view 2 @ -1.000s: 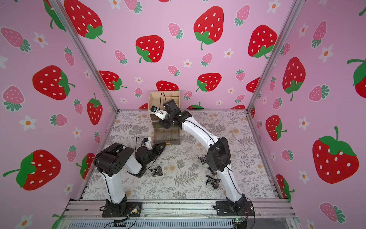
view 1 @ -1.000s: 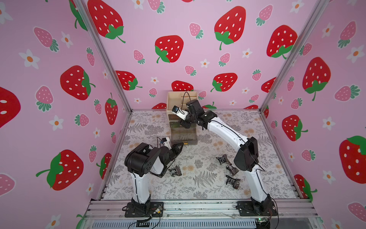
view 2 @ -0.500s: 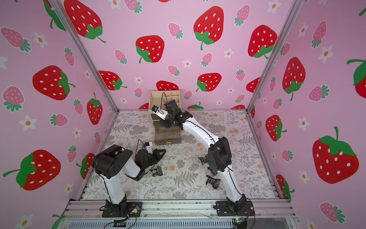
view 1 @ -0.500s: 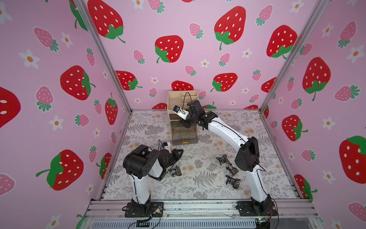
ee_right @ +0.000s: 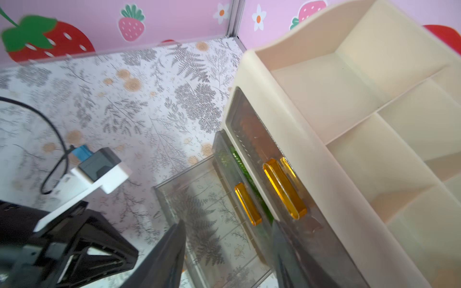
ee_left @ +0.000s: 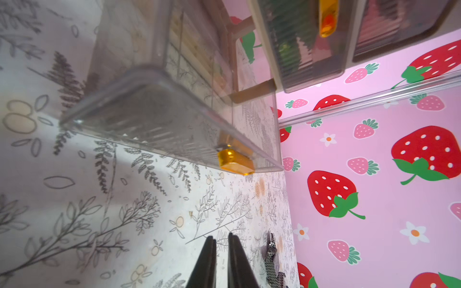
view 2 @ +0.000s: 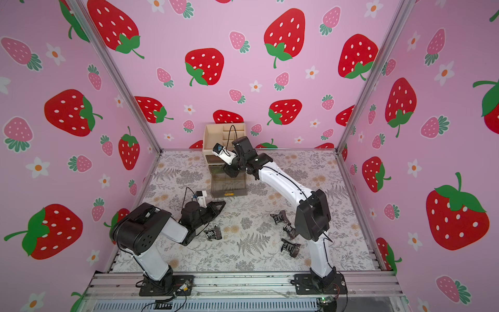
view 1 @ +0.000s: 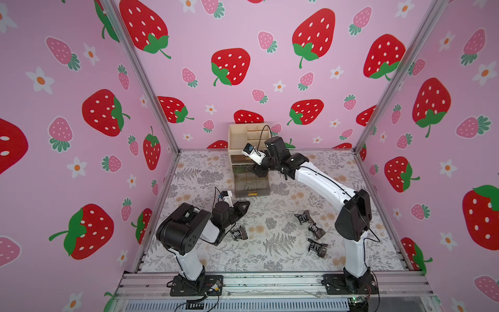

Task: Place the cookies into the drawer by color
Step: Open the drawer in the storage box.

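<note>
Beige, smoky-fronted drawer (view 1: 239, 139); black crimped cookies (view 1: 304, 217)

Left arm (view 1: 186, 229), white shells with black joints: folded low at the near left, forearm reaching right and far. Its black parallel-jaw left gripper (view 1: 247, 203) lay close over the floor. The thin dark fingers (ee_left: 208, 264) were pressed almost together with nothing between them.

Right arm (view 1: 321, 183), same build: stretched from the near-right base toward the far centre, wrist bent downward. Black right gripper (view 1: 258, 173) pointed down, jaws parted, clamping nothing.
</note>
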### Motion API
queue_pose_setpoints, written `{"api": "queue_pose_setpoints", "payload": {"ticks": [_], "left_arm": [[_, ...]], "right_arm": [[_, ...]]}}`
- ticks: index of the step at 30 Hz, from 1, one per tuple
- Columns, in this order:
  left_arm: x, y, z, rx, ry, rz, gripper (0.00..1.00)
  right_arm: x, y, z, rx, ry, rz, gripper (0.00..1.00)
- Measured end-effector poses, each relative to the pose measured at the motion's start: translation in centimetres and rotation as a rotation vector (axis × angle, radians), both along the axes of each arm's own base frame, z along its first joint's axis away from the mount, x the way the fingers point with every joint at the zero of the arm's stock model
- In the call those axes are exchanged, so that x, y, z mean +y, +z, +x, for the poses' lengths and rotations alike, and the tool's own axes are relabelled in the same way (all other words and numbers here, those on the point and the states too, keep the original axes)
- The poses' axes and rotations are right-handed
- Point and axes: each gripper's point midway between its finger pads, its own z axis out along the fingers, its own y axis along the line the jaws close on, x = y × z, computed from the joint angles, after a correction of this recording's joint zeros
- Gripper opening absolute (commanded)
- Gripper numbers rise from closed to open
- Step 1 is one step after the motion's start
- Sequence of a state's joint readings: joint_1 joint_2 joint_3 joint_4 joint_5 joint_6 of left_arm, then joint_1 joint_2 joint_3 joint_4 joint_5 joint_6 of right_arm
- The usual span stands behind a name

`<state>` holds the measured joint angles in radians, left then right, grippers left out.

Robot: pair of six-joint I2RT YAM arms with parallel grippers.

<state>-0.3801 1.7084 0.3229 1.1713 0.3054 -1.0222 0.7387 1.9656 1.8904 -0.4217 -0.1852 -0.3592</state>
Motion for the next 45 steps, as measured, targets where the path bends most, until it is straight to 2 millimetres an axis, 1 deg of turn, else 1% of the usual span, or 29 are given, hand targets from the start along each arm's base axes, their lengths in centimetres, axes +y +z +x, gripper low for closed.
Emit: {"api": "queue_pose_setpoints", "payload": {"ticks": [2, 4, 6, 8, 9, 11, 12, 14, 16, 17, 19, 21, 23, 25, 28, 33, 40, 45], "left_arm": [[0.1, 0.9, -0.2, -0.015, -0.003, 0.014, 0.16], [0.3, 1.6, -0.4, -0.024, -0.006, 0.035, 0.17], [0.4, 2.1, -0.7, -0.027, -0.011, 0.054, 0.19], [0.6, 2.2, -1.1, -0.02, -0.018, 0.081, 0.23], [0.7, 2.3, -1.4, -0.017, -0.025, 0.101, 0.26], [0.9, 2.3, -1.9, 0.001, -0.035, 0.129, 0.32], [1.0, 2.3, -2.1, 0.013, -0.042, 0.149, 0.34], [1.2, 2.3, -2.5, 0.035, -0.049, 0.181, 0.35], [1.5, 2.5, -3.0, 0.055, -0.05, 0.221, 0.39], [1.7, 2.5, -3.3, 0.067, -0.051, 0.242, 0.41], [2.1, 2.6, -4.4, 0.084, -0.053, 0.283, 0.47], [2.4, 2.7, -5.4, 0.098, -0.054, 0.313, 0.57], [3.1, 2.6, -6.2, 0.115, -0.041, 0.347, 0.62], [3.8, 2.4, -6.8, 0.132, -0.032, 0.378, 0.64], [4.5, 1.7, -7.7, 0.171, -0.03, 0.413, 0.64], [5.1, 0.3, -8.7, 0.23, -0.041, 0.459, 0.64], [5.7, -0.5, -9.5, 0.267, -0.048, 0.495, 0.65], [6.0, -0.7, -10.4, 0.307, -0.07, 0.531, 0.66]], "right_arm": [[-0.9, 1.3, -1.5, 0.017, -0.006, 0.05, 0.62], [-2.3, 2.5, -3.1, 0.036, -0.032, 0.11, 0.62], [-3.6, 3.0, -4.3, 0.069, -0.071, 0.162, 0.62], [-5.1, 2.6, -4.8, 0.117, -0.125, 0.219, 0.61], [-6.0, 1.9, -4.8, 0.153, -0.164, 0.242, 0.6], [-7.7, -0.1, -4.0, 0.224, -0.245, 0.277, 0.6], [-8.6, -1.5, -3.4, 0.262, -0.285, 0.288, 0.6], [-10.0, -5.0, -2.6, 0.36, -0.359, 0.297, 0.62], [-11.0, -8.4, -1.9, 0.453, -0.417, 0.292, 0.64], [-11.2, -9.7, -1.7, 0.486, -0.432, 0.289, 0.65], [-11.0, -12.3, -1.6, 0.56, -0.439, 0.28, 0.66], [-10.4, -13.8, -1.8, 0.608, -0.42, 0.277, 0.68], [-9.8, -14.8, -2.0, 0.641, -0.394, 0.277, 0.68], [-9.2, -15.5, -2.1, 0.67, -0.368, 0.28, 0.68], [-8.3, -16.0, -1.7, 0.69, -0.332, 0.288, 0.68], [-7.7, -16.3, -1.4, 0.699, -0.296, 0.289, 0.68], [-7.2, -15.9, -2.2, 0.733, -0.242, 0.308, 0.68], [-7.6, -15.9, -3.3, 0.75, -0.229, 0.311, 0.68]]}}
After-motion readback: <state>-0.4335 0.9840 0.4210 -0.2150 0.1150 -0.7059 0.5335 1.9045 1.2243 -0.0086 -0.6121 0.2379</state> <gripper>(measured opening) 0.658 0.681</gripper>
